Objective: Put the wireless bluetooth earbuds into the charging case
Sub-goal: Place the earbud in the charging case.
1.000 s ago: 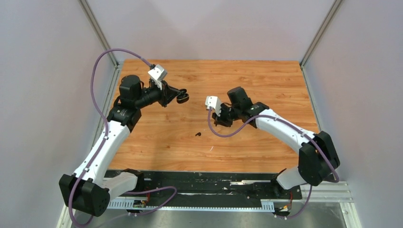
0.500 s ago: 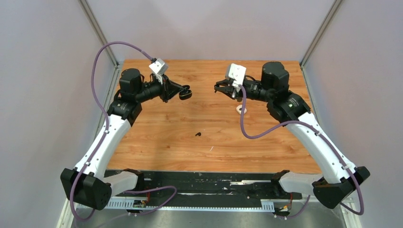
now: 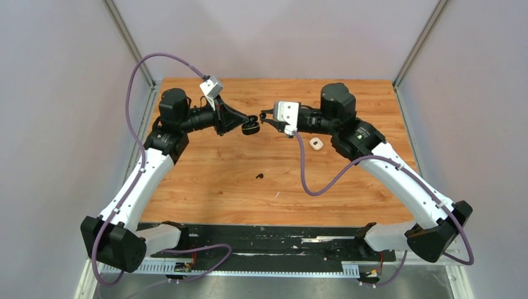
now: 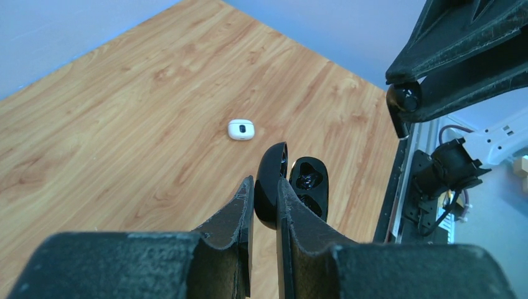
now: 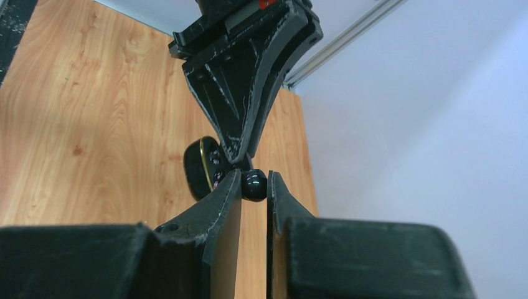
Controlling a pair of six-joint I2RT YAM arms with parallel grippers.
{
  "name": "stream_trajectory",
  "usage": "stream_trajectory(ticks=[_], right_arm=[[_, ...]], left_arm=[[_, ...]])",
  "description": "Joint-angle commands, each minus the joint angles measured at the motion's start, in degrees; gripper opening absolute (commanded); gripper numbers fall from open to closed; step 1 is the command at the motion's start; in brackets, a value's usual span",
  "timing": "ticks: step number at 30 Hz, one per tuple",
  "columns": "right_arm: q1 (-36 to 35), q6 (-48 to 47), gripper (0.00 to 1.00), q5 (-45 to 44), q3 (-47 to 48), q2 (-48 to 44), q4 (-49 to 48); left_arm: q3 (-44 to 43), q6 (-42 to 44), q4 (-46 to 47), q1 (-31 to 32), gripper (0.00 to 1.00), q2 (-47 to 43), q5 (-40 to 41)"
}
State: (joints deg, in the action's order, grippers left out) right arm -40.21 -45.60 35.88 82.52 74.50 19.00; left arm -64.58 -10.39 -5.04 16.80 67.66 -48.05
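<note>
While a white charging case (image 3: 316, 144) and a loose black earbud (image 3: 259, 176) are lying on the wooden table (image 3: 348, 187) below, we are clamping the open black charging case (image 4: 309, 182) by its lid in our left gripper (image 4: 264, 187). Our right gripper (image 5: 253, 180) is pinching a second black earbud (image 5: 254, 185) near the case's open side.

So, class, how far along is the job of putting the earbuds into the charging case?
Done: the left gripper holds the open glossy black charging case aloft. In hand: the right gripper pinches a small black earbud right beside it, not yet seated. Left: seating it, then the second black earbud lying on the wooden table.
</note>
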Motion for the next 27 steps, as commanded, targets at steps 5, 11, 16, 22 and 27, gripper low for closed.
stream_trajectory(ticks=[5, 11, 16, 22, 27], right_arm=[[-4.5, -8.3, 0.00, -5.2, 0.1, 1.5, -7.5], [-6.6, -12.1, 0.00, -7.6, -2.3, 1.9, -9.0], [-7.3, -13.9, 0.00, -9.6, -3.4, 2.3, -10.3], [-7.8, -16.0, 0.00, -10.9, -4.4, 2.6, -10.7], [-7.9, -17.6, 0.00, -11.1, -5.8, 1.8, -10.7]], left_arm=[[-3.6, -0.4, -1.0, 0.9, 0.00, -2.0, 1.2], [-3.9, -1.2, -0.4, 0.8, 0.00, -2.1, 0.2], [-3.7, -1.0, -0.3, 0.9, 0.00, -2.6, -0.8], [-3.1, -1.2, 0.4, 0.9, 0.00, -3.3, -2.0], [-2.9, -1.1, 0.4, 0.9, 0.00, -3.6, -2.2]])
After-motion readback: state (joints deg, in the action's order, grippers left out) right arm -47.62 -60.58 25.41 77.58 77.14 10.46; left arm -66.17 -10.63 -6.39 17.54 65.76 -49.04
